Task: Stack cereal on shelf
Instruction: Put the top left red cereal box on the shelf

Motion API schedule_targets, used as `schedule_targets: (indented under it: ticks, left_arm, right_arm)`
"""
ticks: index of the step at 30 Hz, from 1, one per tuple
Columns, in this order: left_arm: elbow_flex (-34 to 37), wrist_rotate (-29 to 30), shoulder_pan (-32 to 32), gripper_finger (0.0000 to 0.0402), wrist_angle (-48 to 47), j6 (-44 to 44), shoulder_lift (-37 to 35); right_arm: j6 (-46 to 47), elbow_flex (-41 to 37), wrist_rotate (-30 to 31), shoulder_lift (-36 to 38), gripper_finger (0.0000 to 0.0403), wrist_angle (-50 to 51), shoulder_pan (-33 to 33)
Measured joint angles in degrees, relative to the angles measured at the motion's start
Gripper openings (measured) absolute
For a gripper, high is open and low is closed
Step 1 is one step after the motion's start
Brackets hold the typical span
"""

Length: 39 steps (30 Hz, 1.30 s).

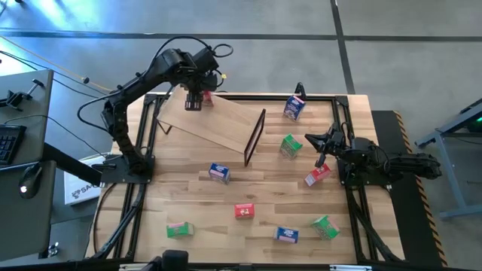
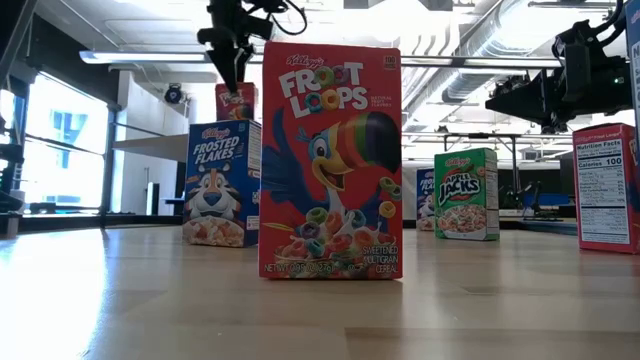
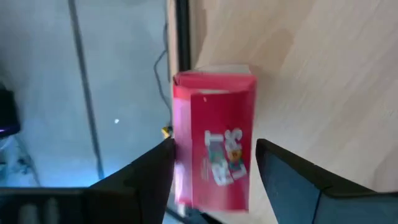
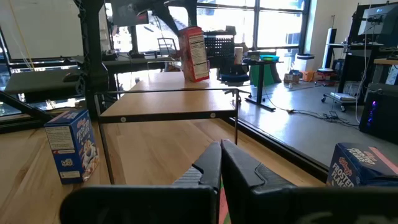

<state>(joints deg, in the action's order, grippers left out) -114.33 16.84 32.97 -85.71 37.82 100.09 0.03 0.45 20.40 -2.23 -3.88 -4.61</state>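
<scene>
2 arms: both in view over the desk (image 1: 196, 218), the left one at work, the right one waiting.
Left arm pose: rises from its base at the desk's left edge, elbow high, forearm reaching toward the far-left corner, wrist bent downward.
Left claw (image 1: 194, 102): over the far end of the shelf (image 1: 215, 124), fingers (image 3: 146, 180) parted narrowly, one on each side of a red box (image 3: 214, 146).
Contact: fingers sit just beside the red box's sides; whether they touch cannot be told.
Red box at left claw: upright at the shelf's far end, near its edge; in the low view it shows under the claw as a small red carton (image 2: 235, 103).
Shelf: light plywood board, tilted, black frame end (image 1: 254, 137) toward the desk's middle.
Right arm pose: lies low along the desk's right side, forearm stretched toward the middle.
Right claw (image 1: 321, 150): fingers pressed together, holding nothing, just beside a red box (image 1: 317, 175) and near a green box (image 1: 290, 145).
8 other boxes on the desk: 3 blue (image 1: 294, 108) (image 1: 219, 172) (image 1: 286, 235), 3 green, also (image 1: 179, 229) (image 1: 325, 226), 2 red, also (image 1: 244, 211).
Low view: Froot Loops box (image 2: 331, 160) stands nearest the camera, upright.
</scene>
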Motion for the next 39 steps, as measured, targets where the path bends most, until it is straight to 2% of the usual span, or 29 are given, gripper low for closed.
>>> schedule_targets:
  ticks: [10,15,18,21,23,25,27,29,33,39]
  left_arm:
    - [-5.3,-0.4,-0.3,0.0209,-0.3,-3.4,-1.8]
    - [-3.9,-6.1,-0.5,0.0175,-4.2,-17.7,-6.9]
    - [2.8,-3.9,-0.6,0.0137,-3.3,-24.6,-12.4]
    - [13.0,-0.7,-1.1,0.0094,2.3,-31.4,-18.8]
    - [21.1,0.7,-1.1,0.0067,9.1,-33.7,-22.7]
    - [28.5,4.6,-1.1,0.0045,17.2,-36.1,-26.4]
    - [34.7,7.9,-0.1,0.0031,25.1,-37.5,-29.0]
    - [39.8,8.6,1.8,0.0022,31.5,-37.6,-30.4]
    - [45.5,7.5,5.2,0.0019,41.1,-37.6,-31.1]
    - [49.9,1.8,7.8,0.0019,51.0,-34.8,-31.1]
  right_arm:
    - [0.0,0.0,0.0,0.0,0.0000,0.0,0.0]
    - [0.0,0.0,0.0,0.0,0.0000,0.0,0.0]
    - [0.0,0.0,0.0,0.0,0.0000,0.0,0.0]
    - [0.0,0.0,0.0,0.0,0.0000,0.0,0.0]
    - [0.0,0.0,0.0,0.0,0.0000,0.0,0.0]
    - [0.0,0.0,0.0,0.0,0.0000,0.0,0.0]
    - [0.0,0.0,0.0,0.0,0.0000,0.0,0.0]
    - [0.0,0.0,0.0,0.0,0.0000,0.0,0.0]
    - [0.0,0.0,0.0,0.0,0.0000,0.0,0.0]
    - [0.0,0.0,0.0,0.0,0.0000,0.0,0.0]
